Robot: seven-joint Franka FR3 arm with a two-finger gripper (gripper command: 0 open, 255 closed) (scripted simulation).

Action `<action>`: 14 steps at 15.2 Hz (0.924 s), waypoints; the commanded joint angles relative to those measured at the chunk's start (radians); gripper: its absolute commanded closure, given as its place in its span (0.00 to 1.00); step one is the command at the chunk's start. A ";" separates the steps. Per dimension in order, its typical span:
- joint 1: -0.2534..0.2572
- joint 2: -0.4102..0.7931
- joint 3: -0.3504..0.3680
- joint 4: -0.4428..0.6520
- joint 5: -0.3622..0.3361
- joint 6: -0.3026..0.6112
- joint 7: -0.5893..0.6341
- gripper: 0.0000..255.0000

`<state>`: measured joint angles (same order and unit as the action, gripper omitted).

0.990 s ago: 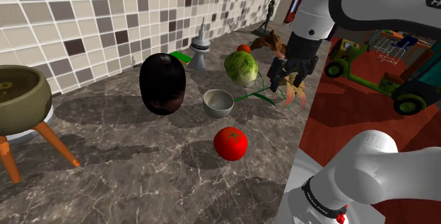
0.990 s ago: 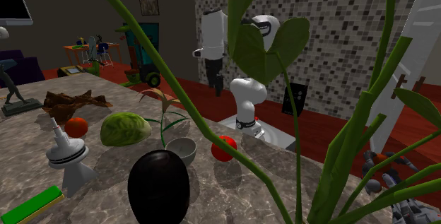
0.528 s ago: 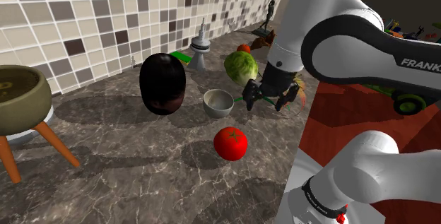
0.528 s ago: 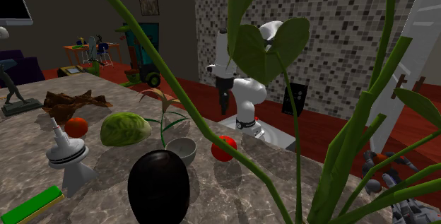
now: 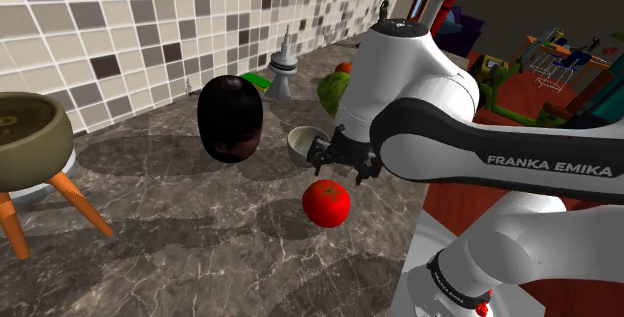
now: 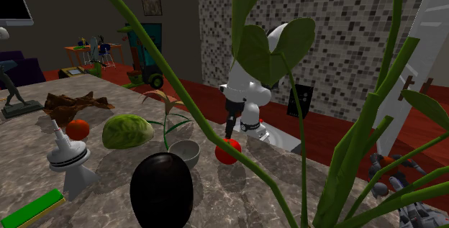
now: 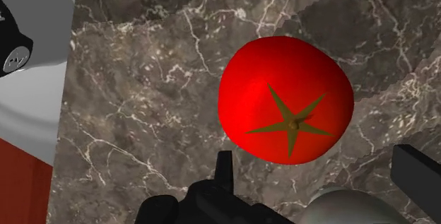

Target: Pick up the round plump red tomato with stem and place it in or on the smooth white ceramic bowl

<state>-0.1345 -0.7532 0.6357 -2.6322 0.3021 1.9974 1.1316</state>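
Dark marbled counter (image 5: 180, 225) with red tomato (image 5: 326, 203), pale bowl (image 5: 303, 146), green lettuce (image 6: 127, 131), black ovoid (image 5: 230, 118)

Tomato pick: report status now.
Gripper open, poised over tomato, not touching. Tomato sits on counter. Bowl close beside gripper, mind it.

Black egg-shaped vase (image 5: 230, 118), green lettuce (image 6: 127, 131), grey tower figurine (image 6: 67, 163), marble counter (image 5: 200, 235)

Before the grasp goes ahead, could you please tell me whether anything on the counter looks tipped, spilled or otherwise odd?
Nothing stands out. The tomato sits stem-up on the counter, the bowl stands upright beside it, and the open fingers hang above the tomato, not touching it.
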 commanded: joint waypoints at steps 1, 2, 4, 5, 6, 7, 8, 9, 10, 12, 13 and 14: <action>-0.008 0.016 0.020 -0.015 0.006 0.036 0.017 0.00; -0.009 0.023 0.025 -0.025 0.009 0.052 0.017 0.00; -0.011 0.036 0.036 -0.044 0.013 0.084 0.017 0.00; -0.013 0.043 0.041 -0.053 0.015 0.101 0.018 0.00; -0.015 0.055 0.050 -0.067 0.018 0.127 0.018 0.00; -0.015 0.055 0.050 -0.067 0.018 0.126 0.018 0.00; -0.015 0.055 0.050 -0.067 0.018 0.127 0.018 0.00; -0.016 0.055 0.050 -0.067 0.018 0.127 0.018 0.00; -0.016 0.055 0.050 -0.067 0.018 0.127 0.018 0.00; -0.016 0.055 0.050 -0.067 0.018 0.127 0.018 0.00; -0.016 0.055 0.050 -0.067 0.018 0.127 0.018 0.00; -0.015 0.055 0.050 -0.067 0.018 0.126 0.018 0.00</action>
<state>-0.1500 -0.6979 0.6858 -2.6992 0.3205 2.1238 1.1499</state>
